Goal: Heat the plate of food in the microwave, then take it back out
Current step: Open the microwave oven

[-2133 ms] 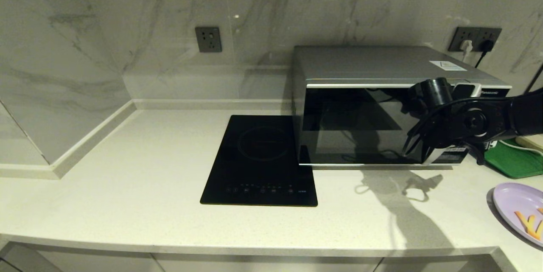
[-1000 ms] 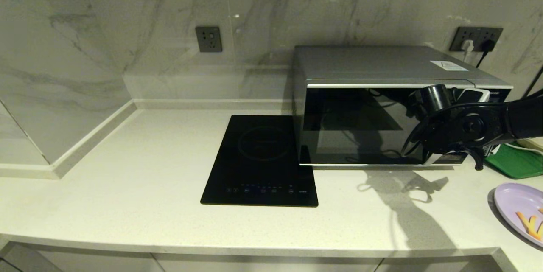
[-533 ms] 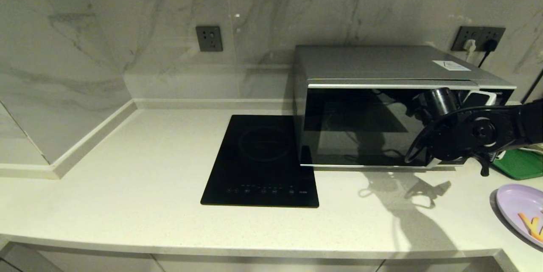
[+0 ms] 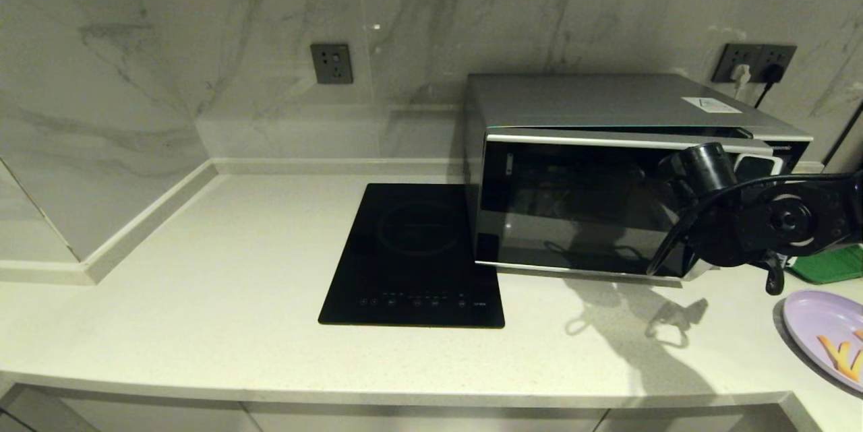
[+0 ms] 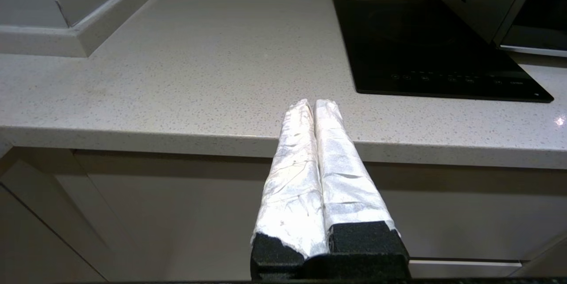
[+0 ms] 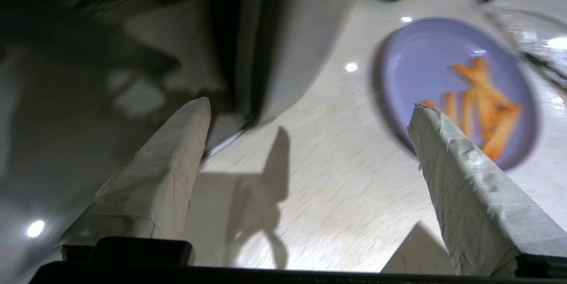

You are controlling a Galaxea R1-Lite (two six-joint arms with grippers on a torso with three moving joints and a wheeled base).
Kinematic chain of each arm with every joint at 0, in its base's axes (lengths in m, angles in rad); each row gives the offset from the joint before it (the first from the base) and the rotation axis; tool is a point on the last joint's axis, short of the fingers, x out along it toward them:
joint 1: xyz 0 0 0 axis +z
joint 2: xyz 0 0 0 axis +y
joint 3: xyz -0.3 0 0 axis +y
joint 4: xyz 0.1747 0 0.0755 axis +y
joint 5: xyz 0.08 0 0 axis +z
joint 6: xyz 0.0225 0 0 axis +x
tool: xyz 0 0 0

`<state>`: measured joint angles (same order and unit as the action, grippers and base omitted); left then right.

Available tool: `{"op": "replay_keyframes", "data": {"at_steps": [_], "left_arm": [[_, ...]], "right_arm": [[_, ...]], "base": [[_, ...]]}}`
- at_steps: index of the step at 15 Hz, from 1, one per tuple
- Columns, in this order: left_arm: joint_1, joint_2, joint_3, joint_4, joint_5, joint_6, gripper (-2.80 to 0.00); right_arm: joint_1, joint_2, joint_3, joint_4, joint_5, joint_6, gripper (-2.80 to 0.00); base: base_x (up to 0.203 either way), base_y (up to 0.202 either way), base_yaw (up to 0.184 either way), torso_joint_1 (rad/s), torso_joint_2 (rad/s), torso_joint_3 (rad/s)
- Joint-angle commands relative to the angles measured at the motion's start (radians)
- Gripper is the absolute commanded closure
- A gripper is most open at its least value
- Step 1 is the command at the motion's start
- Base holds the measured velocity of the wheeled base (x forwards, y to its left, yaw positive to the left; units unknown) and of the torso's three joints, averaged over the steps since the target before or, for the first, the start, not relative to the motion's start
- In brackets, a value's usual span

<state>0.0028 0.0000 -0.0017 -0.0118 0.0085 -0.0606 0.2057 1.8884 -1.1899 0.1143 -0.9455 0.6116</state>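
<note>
The silver microwave (image 4: pixel 607 105) stands at the back right of the counter. Its dark glass door (image 4: pixel 573 209) is ajar, the right side swung out a little. My right arm (image 4: pixel 775 220) hangs in front of the door's handle side. In the right wrist view my right gripper (image 6: pixel 310 104) is open wide with nothing between its fingers, and the door's edge (image 6: pixel 283 31) lies just beyond one fingertip. The lavender plate of food (image 4: pixel 819 324) with orange fries (image 6: pixel 483 93) rests on the counter at the right edge. My left gripper (image 5: pixel 312 102) is shut and parked above the counter's front edge.
A black induction hob (image 4: pixel 414 257) lies left of the microwave. A green tray (image 4: pixel 826 263) sits behind the plate. Wall sockets (image 4: pixel 755 58) with plugs are behind the microwave. The pale counter (image 4: pixel 202 270) stretches wide on the left.
The microwave door went from shut to slightly ajar, its right side swinging outward. My right arm moved forward and to the right with it, gripper staying open.
</note>
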Motion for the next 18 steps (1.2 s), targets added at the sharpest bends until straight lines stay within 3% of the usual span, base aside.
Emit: {"op": "replay_keyframes", "data": {"at_steps": [1, 2, 6, 8, 10, 14, 18], "left_arm": [[0.0, 0.0, 0.0, 0.0, 0.001, -0.001, 0.0], [0.0, 0.0, 0.0, 0.0, 0.001, -0.001, 0.0], [0.0, 0.0, 0.0, 0.0, 0.001, -0.001, 0.0], [0.0, 0.0, 0.0, 0.0, 0.001, -0.001, 0.0], [0.0, 0.0, 0.0, 0.0, 0.001, -0.001, 0.0], [0.0, 0.0, 0.0, 0.0, 0.001, -0.001, 0.0], [0.0, 0.0, 0.0, 0.0, 0.001, -0.001, 0.0]], "right_arm": [[0.091, -0.089, 0.044, -0.001, 0.049, -0.007, -2.8], [0.141, -0.151, 0.062, 0.003, 0.09, -0.02, 0.0], [0.334, -0.479, 0.097, 0.088, 0.282, -0.122, 0.0], [0.332, -0.54, -0.038, 0.229, 0.417, -0.145, 0.0], [0.233, -0.502, -0.246, 0.338, 0.522, -0.127, 0.0], [0.007, -0.222, -0.555, 0.451, 0.625, -0.064, 0.0], [-0.095, -0.016, -0.761, 0.485, 0.689, -0.083, 0.0]], "base": [[0.0, 0.0, 0.0, 0.0, 0.0, 0.0], [0.0, 0.0, 0.0, 0.0, 0.0, 0.0], [0.0, 0.0, 0.0, 0.0, 0.0, 0.0], [0.0, 0.0, 0.0, 0.0, 0.0, 0.0], [0.0, 0.0, 0.0, 0.0, 0.0, 0.0], [0.0, 0.0, 0.0, 0.0, 0.0, 0.0], [0.0, 0.0, 0.0, 0.0, 0.0, 0.0]]}}
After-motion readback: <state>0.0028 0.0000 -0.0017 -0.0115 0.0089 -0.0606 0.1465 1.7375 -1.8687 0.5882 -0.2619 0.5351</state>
